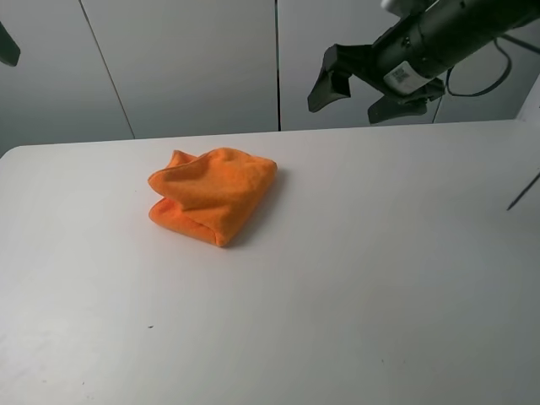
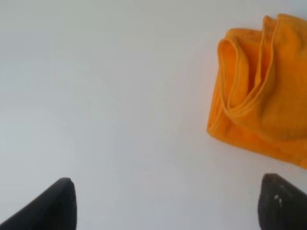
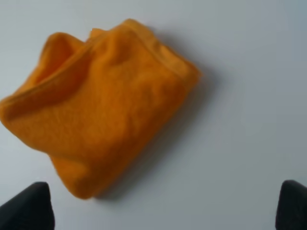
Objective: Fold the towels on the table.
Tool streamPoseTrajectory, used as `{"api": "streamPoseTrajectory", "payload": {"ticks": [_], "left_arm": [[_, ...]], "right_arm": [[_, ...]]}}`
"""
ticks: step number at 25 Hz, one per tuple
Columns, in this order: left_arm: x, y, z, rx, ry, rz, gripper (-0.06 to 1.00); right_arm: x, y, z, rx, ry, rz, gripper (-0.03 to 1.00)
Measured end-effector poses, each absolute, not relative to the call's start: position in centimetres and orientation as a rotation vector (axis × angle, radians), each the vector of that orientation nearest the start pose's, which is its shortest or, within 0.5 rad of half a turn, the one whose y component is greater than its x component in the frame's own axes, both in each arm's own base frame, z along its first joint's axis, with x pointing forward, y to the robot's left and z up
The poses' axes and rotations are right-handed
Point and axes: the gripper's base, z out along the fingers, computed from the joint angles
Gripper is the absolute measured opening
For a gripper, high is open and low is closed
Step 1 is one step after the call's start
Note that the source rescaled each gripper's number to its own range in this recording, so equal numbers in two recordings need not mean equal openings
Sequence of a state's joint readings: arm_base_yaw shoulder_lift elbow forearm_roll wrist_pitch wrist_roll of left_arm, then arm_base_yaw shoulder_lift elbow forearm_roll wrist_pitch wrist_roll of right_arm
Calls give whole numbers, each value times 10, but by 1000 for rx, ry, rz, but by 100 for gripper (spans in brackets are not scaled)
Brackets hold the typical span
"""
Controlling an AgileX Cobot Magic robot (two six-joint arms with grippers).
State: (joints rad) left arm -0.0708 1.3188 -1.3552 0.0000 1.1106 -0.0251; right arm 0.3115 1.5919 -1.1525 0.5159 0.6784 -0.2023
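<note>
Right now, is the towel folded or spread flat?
Folded: the towel sits as a compact, puffy bundle on the table, stacked layered edges showing, neither gripper touching it.

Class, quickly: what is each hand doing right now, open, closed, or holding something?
Left hand: open, holding nothing, above the table beside the towel.
Right hand: open, empty, raised clear of the towel.
</note>
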Motion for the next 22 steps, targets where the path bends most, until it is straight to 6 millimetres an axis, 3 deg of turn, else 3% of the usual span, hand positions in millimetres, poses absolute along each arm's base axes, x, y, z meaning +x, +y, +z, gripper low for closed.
{"api": "streamPoseTrajectory", "payload": {"ticks": [4,11,17,22], "left_arm": [[217,-17,381,48,2486,-60,98],[121,-11,381,37,2304,-93,98],[42,-6,360,29,2174,-107,98],[1,-2,336,25,2065,-98,98]], "right_arm": [[260,105,299,-255,2500,485,100],[159,69,327,-290,2373,448,100],[79,44,326,-331,2237,440,100],[34,27,310,-370,2190,395,100]]}}
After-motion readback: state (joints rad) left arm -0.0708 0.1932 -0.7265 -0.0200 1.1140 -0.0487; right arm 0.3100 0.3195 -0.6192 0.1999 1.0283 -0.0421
